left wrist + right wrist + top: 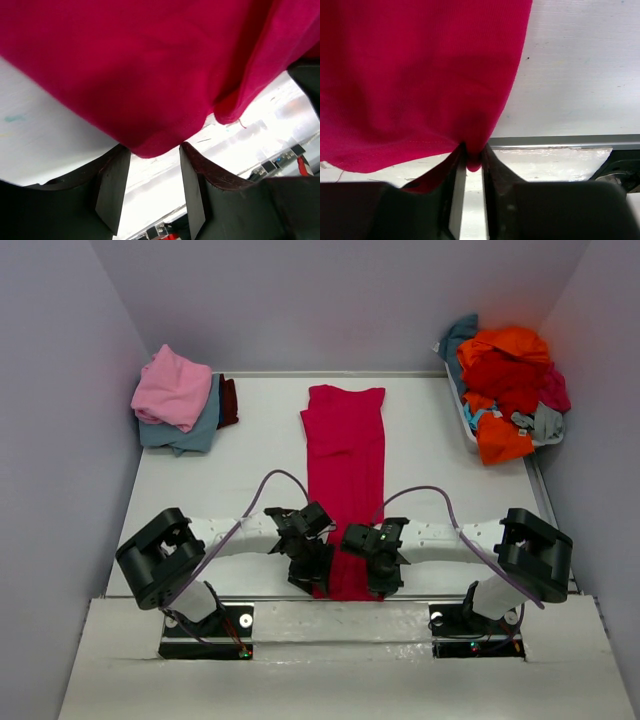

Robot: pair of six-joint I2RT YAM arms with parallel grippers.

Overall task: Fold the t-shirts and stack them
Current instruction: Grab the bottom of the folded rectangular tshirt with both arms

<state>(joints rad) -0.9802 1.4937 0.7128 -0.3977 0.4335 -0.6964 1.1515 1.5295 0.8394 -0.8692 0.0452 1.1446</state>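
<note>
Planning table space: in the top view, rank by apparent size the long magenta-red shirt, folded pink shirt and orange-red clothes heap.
1. long magenta-red shirt
2. orange-red clothes heap, nearly alike
3. folded pink shirt

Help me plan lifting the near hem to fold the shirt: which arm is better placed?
Right. The right claw is shut on the shirt's near hem corner. The left claw stands open, with the hem only at its tips, not gripped.

Both arms reach inward, wrists down. Left gripper (155, 152) jaws seem apart; right gripper (473, 152) pinches the shirt (410, 75).
</note>
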